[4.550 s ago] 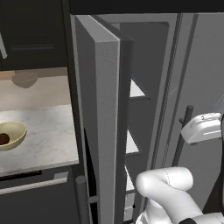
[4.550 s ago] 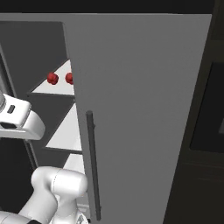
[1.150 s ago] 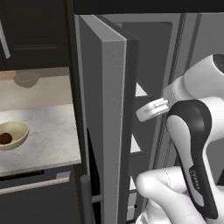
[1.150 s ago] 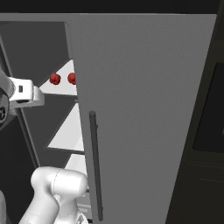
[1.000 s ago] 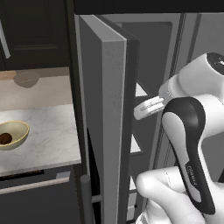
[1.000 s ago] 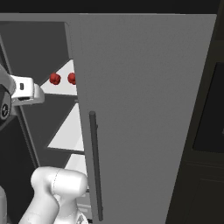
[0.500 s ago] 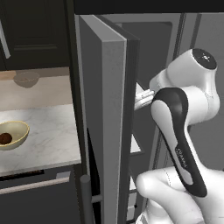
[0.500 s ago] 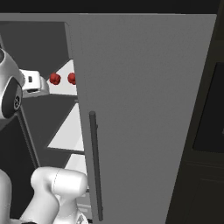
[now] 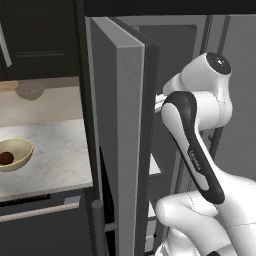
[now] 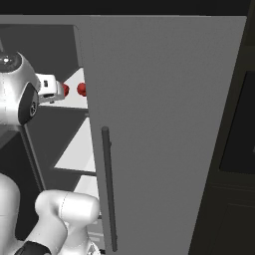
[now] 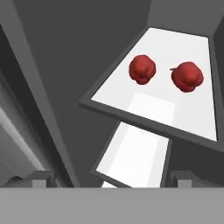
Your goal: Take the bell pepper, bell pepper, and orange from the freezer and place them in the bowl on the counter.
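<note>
On the upper white shelf of the freezer, two bell peppers are seen side by side, nearer its front edge than its back; they lie straight ahead of the gripper, which is held wide and empty

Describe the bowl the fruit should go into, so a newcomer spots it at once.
Start at the open freezer door; the marbled counter lies to its left. The bowl is the pale-yellow one at the near left edge, holding a dark round fruit, not its duller grey-tan reflection farther back.

Two glossy red bell peppers sit apart on the open freezer's white shelf; orange in bowl
</note>
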